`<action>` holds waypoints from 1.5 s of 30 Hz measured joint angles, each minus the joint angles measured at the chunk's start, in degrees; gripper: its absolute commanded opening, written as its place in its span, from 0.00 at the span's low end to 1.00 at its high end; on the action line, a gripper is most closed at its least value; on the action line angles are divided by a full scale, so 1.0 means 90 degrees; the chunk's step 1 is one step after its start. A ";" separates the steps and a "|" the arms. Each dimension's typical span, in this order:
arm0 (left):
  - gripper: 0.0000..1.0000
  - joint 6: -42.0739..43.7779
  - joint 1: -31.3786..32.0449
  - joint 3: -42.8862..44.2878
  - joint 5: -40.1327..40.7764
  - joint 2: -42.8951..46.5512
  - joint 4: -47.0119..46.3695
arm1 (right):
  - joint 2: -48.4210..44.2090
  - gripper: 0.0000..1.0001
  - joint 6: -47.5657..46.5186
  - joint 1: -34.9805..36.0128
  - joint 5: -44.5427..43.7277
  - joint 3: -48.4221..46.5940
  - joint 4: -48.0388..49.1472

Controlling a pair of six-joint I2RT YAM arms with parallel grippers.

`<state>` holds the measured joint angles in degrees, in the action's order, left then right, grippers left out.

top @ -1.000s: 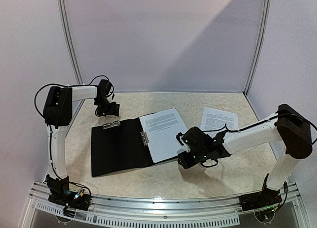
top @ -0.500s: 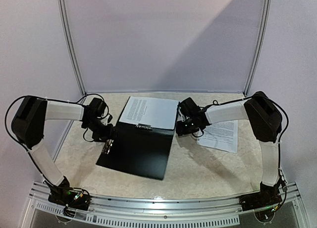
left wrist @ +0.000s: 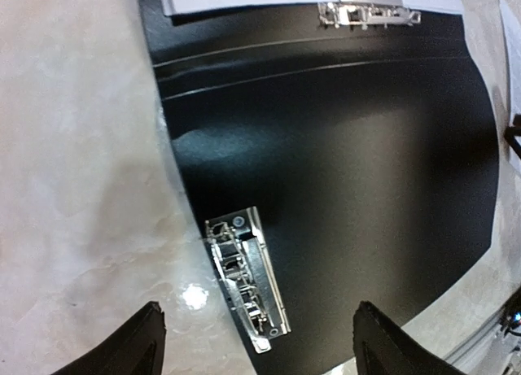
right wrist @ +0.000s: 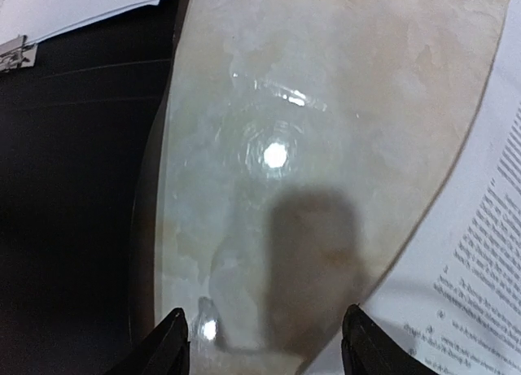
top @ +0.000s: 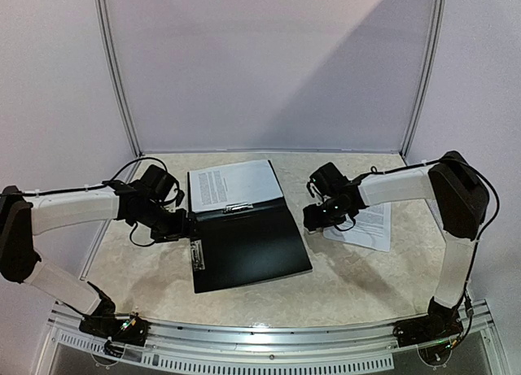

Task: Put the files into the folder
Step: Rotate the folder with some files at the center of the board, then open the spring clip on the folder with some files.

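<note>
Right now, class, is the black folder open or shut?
Open: the folder lies spread flat, its inner metal clips exposed, a printed sheet resting on the far half.

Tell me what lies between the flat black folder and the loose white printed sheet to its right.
Only bare beige tabletop separates the black folder from the printed sheet, as the right wrist view shows; the open right gripper hangs above it.

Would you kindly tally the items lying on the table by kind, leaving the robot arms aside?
Black folder: 1
Printed paper sheets showing: 2, one on the folder's far half, one loose at the right; whether more lie stacked beneath cannot be told
Metal clips inside the folder: 2, the second at its middle
Total: 5
</note>
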<state>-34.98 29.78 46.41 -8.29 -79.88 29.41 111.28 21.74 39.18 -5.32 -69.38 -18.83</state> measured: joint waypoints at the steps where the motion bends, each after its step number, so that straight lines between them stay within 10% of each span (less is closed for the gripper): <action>1: 0.79 -0.0027 0.0007 0.0000 0.0158 0.0087 0.0080 | -0.0202 0.63 0.0010 0.0012 0.0034 0.0185 0.0005; 19: 0.75 -0.0823 0.0806 -0.1294 0.0454 0.0799 -0.0721 | -0.2873 0.61 0.0563 0.0646 0.1377 0.2637 0.0719; 36: 0.74 -0.1532 0.2652 -0.1406 0.0495 0.0304 -0.1712 | -0.3439 0.59 0.0733 0.0724 0.1753 0.2642 0.0746; 45: 0.81 -0.1156 0.2662 -0.0153 0.1297 0.0469 -0.0449 | -0.2686 0.51 0.0804 0.1358 0.2045 0.1576 0.0656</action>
<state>-45.39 53.74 45.04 3.38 -75.66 25.36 87.11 28.97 51.40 13.08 -55.20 -12.93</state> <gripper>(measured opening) 0.798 0.528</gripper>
